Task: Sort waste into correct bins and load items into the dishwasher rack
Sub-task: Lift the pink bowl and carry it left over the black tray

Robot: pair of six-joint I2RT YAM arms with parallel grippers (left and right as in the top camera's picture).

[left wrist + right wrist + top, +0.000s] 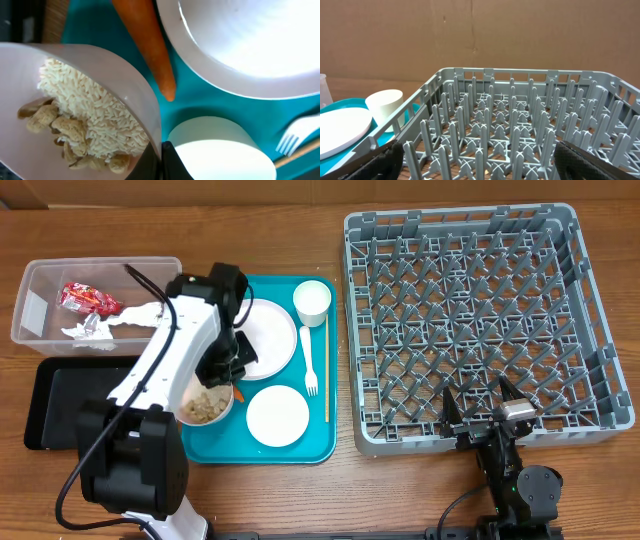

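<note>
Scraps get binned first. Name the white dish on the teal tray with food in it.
The bowl at the tray's near-left corner, under the left arm: rice and brownish chunks inside. The plate, second bowl and cup are empty.

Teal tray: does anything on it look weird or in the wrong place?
Yes. A carrot lies loose on the teal tray between the plate and the bowl, and that bowl holds leftover rice.
</note>
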